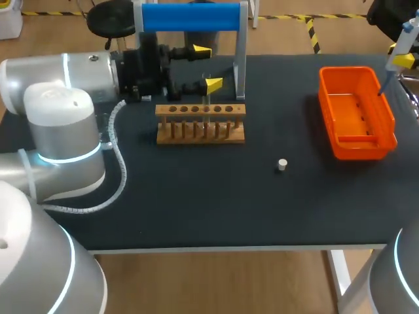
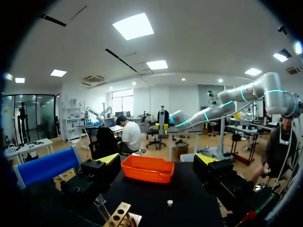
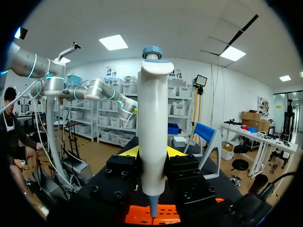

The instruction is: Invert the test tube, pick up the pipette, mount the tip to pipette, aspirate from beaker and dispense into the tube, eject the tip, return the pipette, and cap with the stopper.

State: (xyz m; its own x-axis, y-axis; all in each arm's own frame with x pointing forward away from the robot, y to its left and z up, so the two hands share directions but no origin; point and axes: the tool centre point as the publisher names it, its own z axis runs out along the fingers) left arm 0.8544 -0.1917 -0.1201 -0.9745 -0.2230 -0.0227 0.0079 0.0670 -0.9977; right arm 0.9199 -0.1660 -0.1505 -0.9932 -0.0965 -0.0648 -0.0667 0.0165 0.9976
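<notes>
My right gripper is shut on a white pipette with a blue top, held upright at the far right. Its narrow end points down over the orange bin. In the right wrist view the pipette stands between the two fingers of the right gripper. My left gripper is open, just behind the wooden test tube rack. A clear test tube stands in the rack. The small white stopper lies on the black table. In the left wrist view the left gripper faces the orange bin and the stopper.
A blue-topped stand on a grey frame stands at the back, behind my left gripper. The rack shows just under the left gripper. A clear beaker is partly in view behind my left arm. Black table surface lies between the rack and the bin.
</notes>
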